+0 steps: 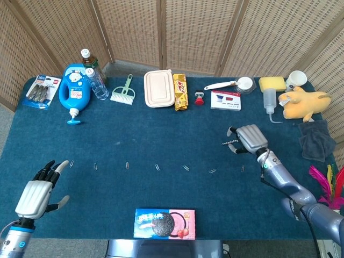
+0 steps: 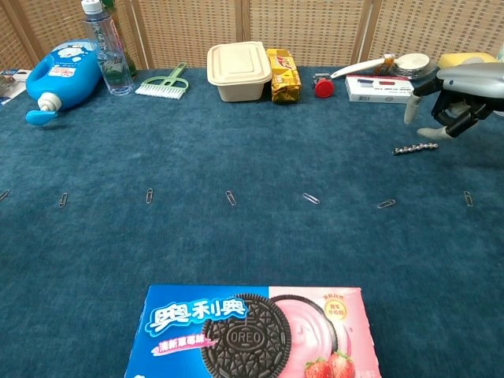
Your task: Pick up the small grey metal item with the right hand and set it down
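The small grey metal item is a short bead chain [image 1: 231,142] lying flat on the blue cloth right of centre, also seen in the chest view as the bead chain [image 2: 415,148]. My right hand [image 1: 248,138] hovers palm-down just over its right end, fingers bent downward and apart, holding nothing. In the chest view the right hand [image 2: 461,90] has its fingertips [image 2: 431,132] just above and right of the chain; whether they touch it I cannot tell. My left hand [image 1: 38,191] rests at the near left with fingers spread and holds nothing.
A row of paper clips [image 1: 186,167] crosses the cloth's middle. An Oreo box [image 1: 164,223] lies at the front edge. Along the back stand a blue jug [image 1: 73,88], a lunch box [image 1: 159,88], a card box [image 1: 226,100] and a squeeze bottle [image 1: 269,100]. A grey cloth [image 1: 316,138] lies at right.
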You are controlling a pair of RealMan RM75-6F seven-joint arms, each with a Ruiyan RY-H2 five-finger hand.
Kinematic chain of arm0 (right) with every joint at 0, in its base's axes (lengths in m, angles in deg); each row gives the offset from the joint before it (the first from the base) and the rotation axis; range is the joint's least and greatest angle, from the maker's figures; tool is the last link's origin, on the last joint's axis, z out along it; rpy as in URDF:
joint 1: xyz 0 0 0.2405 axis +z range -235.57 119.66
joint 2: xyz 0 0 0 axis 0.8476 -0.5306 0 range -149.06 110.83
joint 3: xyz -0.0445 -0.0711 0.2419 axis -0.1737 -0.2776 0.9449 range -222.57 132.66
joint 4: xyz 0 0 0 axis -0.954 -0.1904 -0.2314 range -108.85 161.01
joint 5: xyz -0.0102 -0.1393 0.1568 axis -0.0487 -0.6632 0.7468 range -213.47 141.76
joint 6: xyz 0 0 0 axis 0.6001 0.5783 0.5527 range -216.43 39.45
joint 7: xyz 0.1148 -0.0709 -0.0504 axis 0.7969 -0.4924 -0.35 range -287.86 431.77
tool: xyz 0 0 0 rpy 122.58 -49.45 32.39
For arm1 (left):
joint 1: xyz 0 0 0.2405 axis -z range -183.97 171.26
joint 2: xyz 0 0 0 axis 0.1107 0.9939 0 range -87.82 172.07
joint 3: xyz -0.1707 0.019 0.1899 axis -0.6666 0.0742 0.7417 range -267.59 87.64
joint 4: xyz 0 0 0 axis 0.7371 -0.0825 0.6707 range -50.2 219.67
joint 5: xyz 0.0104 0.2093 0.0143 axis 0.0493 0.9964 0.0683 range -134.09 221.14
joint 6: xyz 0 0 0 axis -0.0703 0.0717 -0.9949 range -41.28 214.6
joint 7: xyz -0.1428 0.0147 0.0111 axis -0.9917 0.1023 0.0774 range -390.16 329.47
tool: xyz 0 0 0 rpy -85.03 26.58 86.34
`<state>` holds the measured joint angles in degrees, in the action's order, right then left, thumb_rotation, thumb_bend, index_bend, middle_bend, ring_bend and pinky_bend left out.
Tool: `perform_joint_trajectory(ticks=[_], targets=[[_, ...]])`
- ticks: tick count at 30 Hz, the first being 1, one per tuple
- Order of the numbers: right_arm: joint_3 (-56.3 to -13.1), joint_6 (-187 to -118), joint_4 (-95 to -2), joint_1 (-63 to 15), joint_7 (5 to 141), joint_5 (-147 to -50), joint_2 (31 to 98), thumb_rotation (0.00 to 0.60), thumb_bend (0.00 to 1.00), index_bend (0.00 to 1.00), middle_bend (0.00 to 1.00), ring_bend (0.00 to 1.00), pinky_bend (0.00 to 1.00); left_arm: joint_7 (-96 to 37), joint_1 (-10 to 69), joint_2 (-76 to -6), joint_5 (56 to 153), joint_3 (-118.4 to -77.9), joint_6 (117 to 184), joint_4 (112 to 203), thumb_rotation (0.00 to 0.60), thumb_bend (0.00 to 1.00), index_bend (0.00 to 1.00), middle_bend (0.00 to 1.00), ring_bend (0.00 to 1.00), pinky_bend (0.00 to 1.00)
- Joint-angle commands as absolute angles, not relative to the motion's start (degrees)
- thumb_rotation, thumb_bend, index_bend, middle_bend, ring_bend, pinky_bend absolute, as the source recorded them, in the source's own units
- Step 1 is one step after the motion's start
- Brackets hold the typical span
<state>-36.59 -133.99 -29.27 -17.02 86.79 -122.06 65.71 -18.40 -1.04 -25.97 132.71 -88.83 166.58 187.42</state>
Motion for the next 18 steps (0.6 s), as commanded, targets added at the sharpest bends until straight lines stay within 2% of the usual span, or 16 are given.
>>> perform_joint_trajectory(ticks=[1, 4, 8, 12, 18], targets=[[-36.65, -132.31, -27.65, -16.1, 84.82, -120.56, 66.95, 0.472, 0.41, 0.23, 0.81, 0.84, 0.63, -18.24, -0.95, -25.91, 132.59, -88.82, 166.52, 187.54, 0.6, 0.42, 0.03, 0.15, 0.05, 0.15], [-36.58, -131.49, -26.29, -15.55, 82.45, -119.56, 67.77, 0.535, 0.42, 0.11, 0.79, 0.81, 0.6, -18.13, -0.85, -25.88, 132.55, -88.84, 166.54, 187.69, 0.6, 0.42, 0.02, 0.15, 0.05, 0.15], [-36.38, -131.13, -24.8, -15.11, 78.54, -118.16, 68.76, 0.588, 0.46, 0.03, 0.77, 0.8, 0.57, -18.12, -0.76, -25.79, 132.64, -88.83, 166.68, 187.82, 0.6, 0.42, 0.02, 0.15, 0.05, 0.15], [-36.35, -131.02, -24.34, -15.02, 74.77, -116.9, 69.05, 0.6, 0.53, 0.01, 0.76, 0.8, 0.56, -18.32, -0.71, -25.74, 132.6, -88.78, 166.77, 187.69, 0.6, 0.42, 0.02, 0.15, 0.05, 0.15], [-36.22, -130.73, -25.21, -15.07, 70.7, -114.93, 68.91, 0.6, 0.55, 0.04, 0.76, 0.79, 0.56, -18.64, -0.66, -25.85, 132.83, -88.76, 167.14, 187.63, 0.6, 0.42, 0.02, 0.15, 0.05, 0.15]])
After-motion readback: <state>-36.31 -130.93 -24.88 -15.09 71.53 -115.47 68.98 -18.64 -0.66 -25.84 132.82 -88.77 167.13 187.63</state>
